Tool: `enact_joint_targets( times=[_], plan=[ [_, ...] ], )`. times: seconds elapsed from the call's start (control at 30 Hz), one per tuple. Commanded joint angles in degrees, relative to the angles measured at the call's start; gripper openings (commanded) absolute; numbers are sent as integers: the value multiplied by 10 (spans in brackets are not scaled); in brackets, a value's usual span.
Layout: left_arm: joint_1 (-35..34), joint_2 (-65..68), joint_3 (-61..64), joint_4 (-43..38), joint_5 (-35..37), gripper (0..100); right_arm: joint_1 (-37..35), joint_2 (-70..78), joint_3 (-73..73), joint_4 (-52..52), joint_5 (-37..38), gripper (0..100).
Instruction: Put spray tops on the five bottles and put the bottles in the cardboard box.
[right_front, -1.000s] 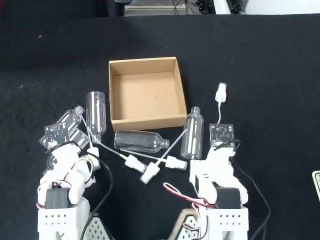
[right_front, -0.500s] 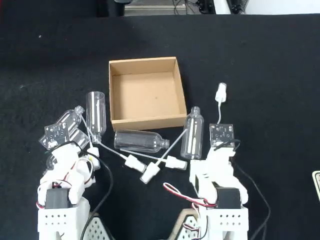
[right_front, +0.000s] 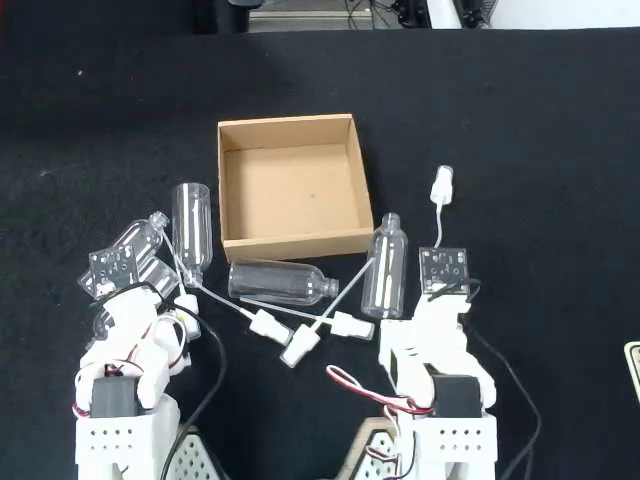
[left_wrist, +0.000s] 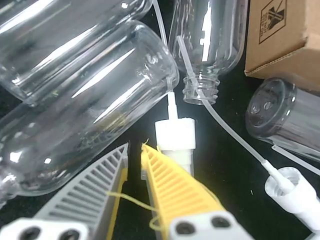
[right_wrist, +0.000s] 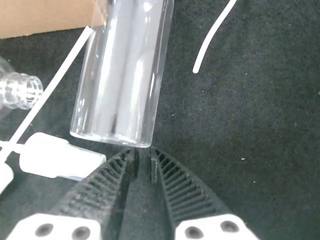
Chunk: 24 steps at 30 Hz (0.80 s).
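The open cardboard box (right_front: 288, 185) sits mid-table. Clear bottles lie uncapped in front of it: one (right_front: 192, 228) by its left corner, one (right_front: 280, 282) crosswise, one (right_front: 386, 265) on the right. Loose white spray tops (right_front: 352, 326) with long tubes lie among them, and another spray top (right_front: 441, 185) lies right of the box. My left gripper (left_wrist: 134, 149) is shut and holds nothing, its tips beside a spray top (left_wrist: 175, 136) and against a bottle (left_wrist: 90, 100). My right gripper (right_wrist: 142, 156) is shut and holds nothing, just short of a bottle's base (right_wrist: 127, 75).
Black cloth covers the table (right_front: 520, 120). The left arm (right_front: 130, 330) rests over more bottles at the near left, one bottle (right_front: 135, 240) poking out beside it. The right arm (right_front: 435, 335) stands at the near right. A pale object (right_front: 633, 360) shows at the right edge.
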Motion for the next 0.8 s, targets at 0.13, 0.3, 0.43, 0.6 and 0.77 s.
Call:
enact_joint_targets(
  times=[0.13, 0.3, 0.43, 0.6, 0.77],
  plan=[
    [0, -3, -4, 1, -6, 47, -7, -56, -6, 4, 3, 12],
    [-54, -3, -120, 3, -127, 48, -7, -56, -6, 4, 3, 12],
    [-131, -3, -219, 0, -285, 48, -7, -56, -6, 4, 3, 12],
    [-149, -2, -301, -3, -347, 49, -7, -56, -6, 4, 3, 12],
    [-154, 5, -347, -4, -346, 173, -7, -56, -6, 4, 1, 12]
  ],
)
